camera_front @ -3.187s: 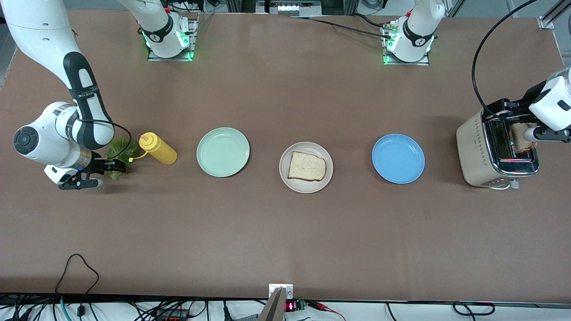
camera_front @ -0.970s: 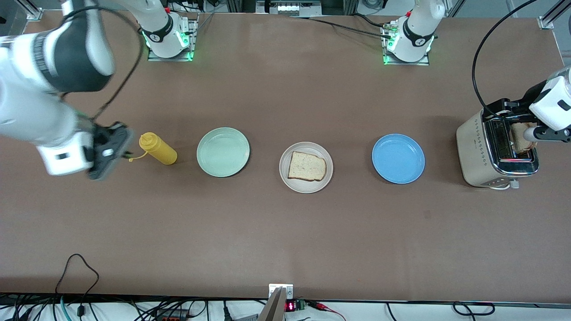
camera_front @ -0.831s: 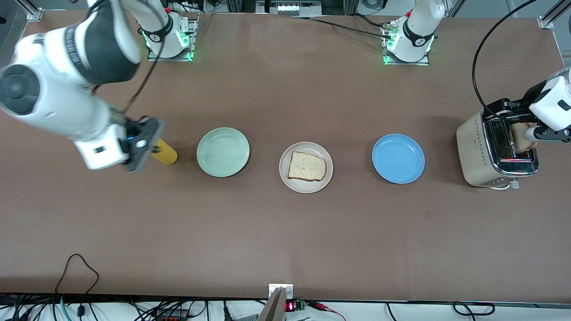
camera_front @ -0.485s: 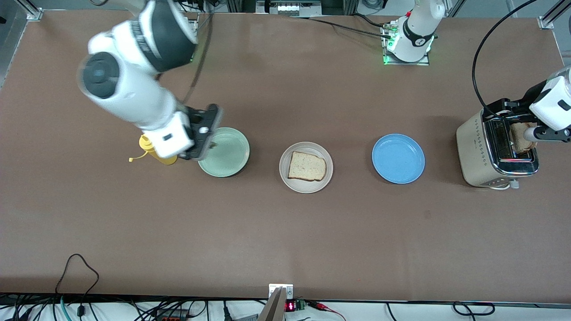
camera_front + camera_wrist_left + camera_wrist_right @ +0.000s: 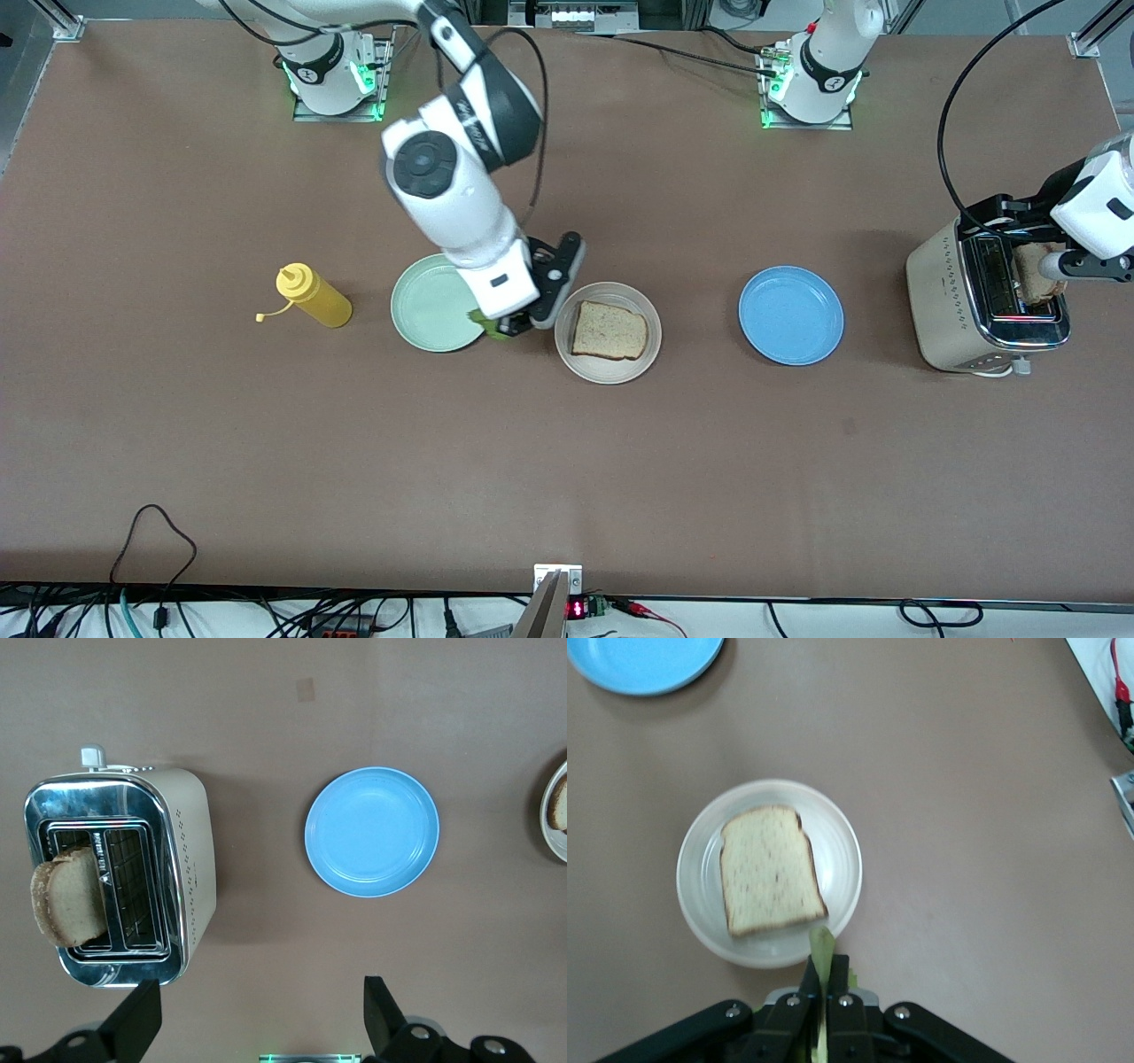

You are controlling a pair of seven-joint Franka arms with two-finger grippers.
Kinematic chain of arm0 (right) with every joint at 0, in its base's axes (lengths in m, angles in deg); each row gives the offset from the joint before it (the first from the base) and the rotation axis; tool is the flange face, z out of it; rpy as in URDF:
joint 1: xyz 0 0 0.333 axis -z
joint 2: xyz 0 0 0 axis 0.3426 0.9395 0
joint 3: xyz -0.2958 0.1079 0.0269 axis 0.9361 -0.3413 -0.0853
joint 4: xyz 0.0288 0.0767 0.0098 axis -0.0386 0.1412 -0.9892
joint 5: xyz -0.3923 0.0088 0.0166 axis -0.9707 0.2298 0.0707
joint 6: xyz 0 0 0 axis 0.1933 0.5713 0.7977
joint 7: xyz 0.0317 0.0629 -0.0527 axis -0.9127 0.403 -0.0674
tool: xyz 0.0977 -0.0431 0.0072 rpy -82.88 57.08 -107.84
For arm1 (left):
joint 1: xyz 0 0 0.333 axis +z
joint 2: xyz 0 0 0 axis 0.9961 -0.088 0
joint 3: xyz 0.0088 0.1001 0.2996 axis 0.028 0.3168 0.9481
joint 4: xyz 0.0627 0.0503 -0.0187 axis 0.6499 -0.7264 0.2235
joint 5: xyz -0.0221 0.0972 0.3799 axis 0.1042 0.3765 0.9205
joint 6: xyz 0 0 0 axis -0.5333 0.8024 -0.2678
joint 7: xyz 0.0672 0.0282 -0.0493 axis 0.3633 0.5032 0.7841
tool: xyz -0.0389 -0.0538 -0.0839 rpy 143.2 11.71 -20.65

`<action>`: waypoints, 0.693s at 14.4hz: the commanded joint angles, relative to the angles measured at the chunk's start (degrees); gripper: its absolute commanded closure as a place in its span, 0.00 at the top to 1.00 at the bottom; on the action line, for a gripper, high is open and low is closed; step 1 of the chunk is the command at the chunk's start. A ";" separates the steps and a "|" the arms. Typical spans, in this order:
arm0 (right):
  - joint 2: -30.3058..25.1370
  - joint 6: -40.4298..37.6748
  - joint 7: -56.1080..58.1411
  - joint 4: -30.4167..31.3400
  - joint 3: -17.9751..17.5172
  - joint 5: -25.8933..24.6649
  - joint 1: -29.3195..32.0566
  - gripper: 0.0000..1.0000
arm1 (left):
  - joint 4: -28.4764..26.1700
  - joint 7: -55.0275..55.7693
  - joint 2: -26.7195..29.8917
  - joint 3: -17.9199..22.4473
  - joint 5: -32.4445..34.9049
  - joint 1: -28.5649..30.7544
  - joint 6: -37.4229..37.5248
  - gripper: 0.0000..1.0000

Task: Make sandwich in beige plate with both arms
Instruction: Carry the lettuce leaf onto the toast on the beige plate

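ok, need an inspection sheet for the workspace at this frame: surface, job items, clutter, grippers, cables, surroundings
Surface: brown table, no spills seen.
Job's things: beige plate at mid-table holds one bread slice; second slice stands in the toaster at the left arm's end; lettuce leaf is in the right gripper.
Clutter: mint green plate, blue plate, yellow squeeze bottle lying down toward the right arm's end.
Grippers: right gripper shut on the lettuce leaf, over the gap between the mint green and beige plates; left gripper open over the toaster, waiting.
Cables: black cable loop on the table's near edge.
Surroundings: wiring and electronics past the near edge.
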 commanded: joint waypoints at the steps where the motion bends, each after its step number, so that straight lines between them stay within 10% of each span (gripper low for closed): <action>1: 6.88 4.60 -2.97 -6.74 -1.62 1.69 -0.03 0.00 | 1.51 -1.44 -0.51 0.03 -0.75 0.47 1.51 1.00; 10: 18.67 21.76 -12.37 -11.32 -2.42 1.60 -3.81 0.00 | 1.51 -1.18 -0.51 0.03 -0.75 0.55 1.59 1.00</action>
